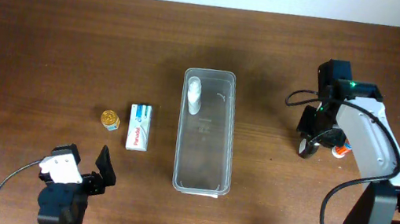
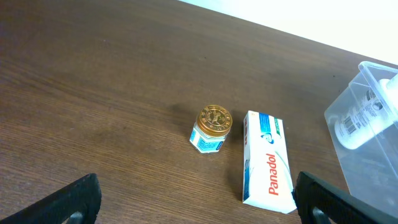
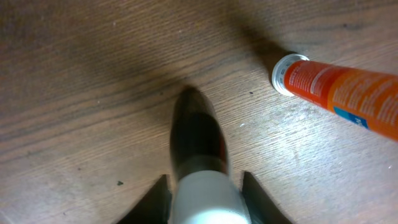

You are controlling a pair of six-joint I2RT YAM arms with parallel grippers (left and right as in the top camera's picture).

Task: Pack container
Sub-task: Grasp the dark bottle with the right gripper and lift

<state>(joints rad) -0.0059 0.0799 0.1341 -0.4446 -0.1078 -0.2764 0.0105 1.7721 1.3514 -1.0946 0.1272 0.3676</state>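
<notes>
Well, down at the near left corner of the table [image 1: 36,40] my left gripper [image 1: 86,157] hangs with fingers spread, gripping nothing. Just beyond it stand a small gold-lidded jar [image 1: 109,119] and, beside it, a white Panadol box [image 1: 140,126] lying flat. The container [image 1: 232,133] lies lengthwise at mid-table, a white bottle [image 1: 194,95] inside at its far end. Toward the right edge, my right gripper [image 3: 208,199] pinches a small dark bottle [image 3: 198,143] over the wood, an orange tube [image 3: 348,90] lying close by.
</notes>
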